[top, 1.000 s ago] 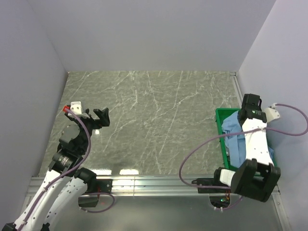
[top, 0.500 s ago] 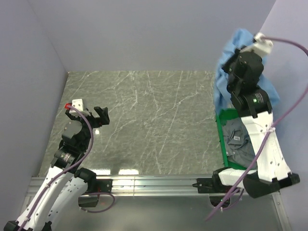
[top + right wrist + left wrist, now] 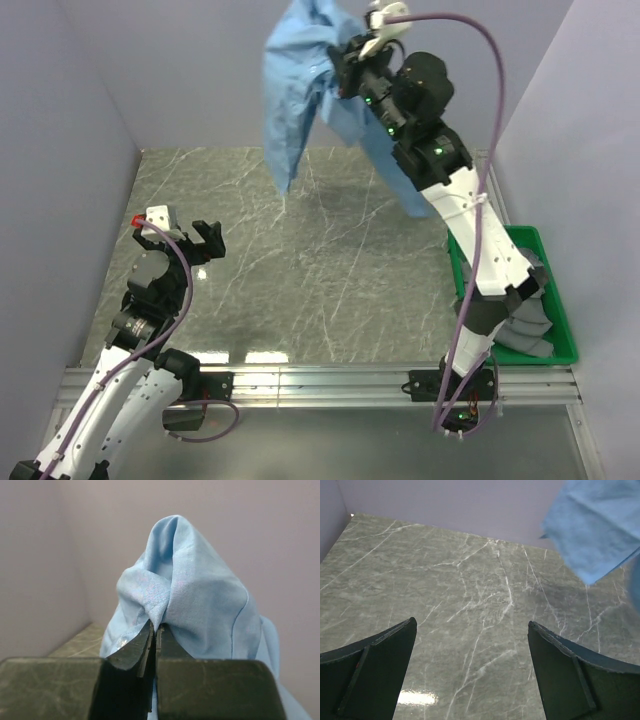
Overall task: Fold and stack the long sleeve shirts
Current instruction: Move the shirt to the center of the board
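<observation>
My right gripper (image 3: 345, 62) is shut on a light blue long sleeve shirt (image 3: 295, 105) and holds it high over the far middle of the marble table (image 3: 300, 250). The cloth hangs down from the jaws, its lowest end just above the table. In the right wrist view the shirt (image 3: 190, 595) is pinched between the closed fingertips (image 3: 155, 630). A grey shirt (image 3: 525, 325) lies in the green bin (image 3: 560, 345) at the right. My left gripper (image 3: 198, 243) is open and empty at the left, above bare table (image 3: 470, 645). A corner of the blue shirt (image 3: 595, 530) shows in the left wrist view.
Lilac walls (image 3: 70, 170) close in the table on the left, back and right. A metal rail (image 3: 320, 380) runs along the near edge. The green bin stands against the right wall.
My right arm has lifted the blue shirt out of the green bin and swung it up and left over the table. The grey shirt in the bin is now uncovered. The left arm stays put.
</observation>
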